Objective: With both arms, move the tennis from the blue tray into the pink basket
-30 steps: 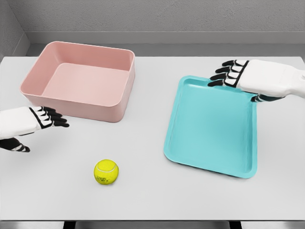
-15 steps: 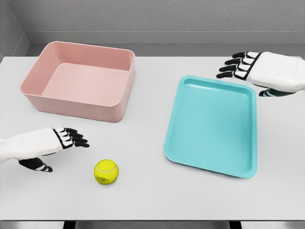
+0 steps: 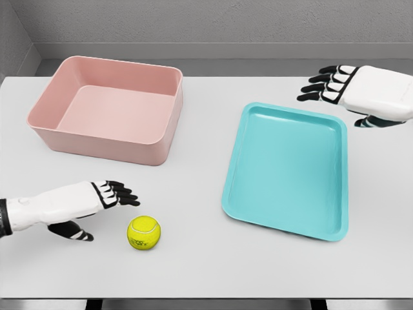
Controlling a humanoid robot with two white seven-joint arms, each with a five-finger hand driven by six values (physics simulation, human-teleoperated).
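The tennis ball (image 3: 143, 232) is sitting on the counter (image 3: 193, 265) near its front edge. The left hand (image 3: 97, 197) is hovering just beside it, fingers (image 3: 122, 194) released, grasping nothing. The right hand (image 3: 348, 87) is hanging near the back right corner, also released.

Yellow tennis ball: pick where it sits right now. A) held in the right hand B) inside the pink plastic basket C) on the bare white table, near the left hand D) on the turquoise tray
C: the yellow tennis ball rests on the white table, just right of the left hand, outside both containers.

White table (image 3: 206, 271), grey wall (image 3: 226, 22) behind
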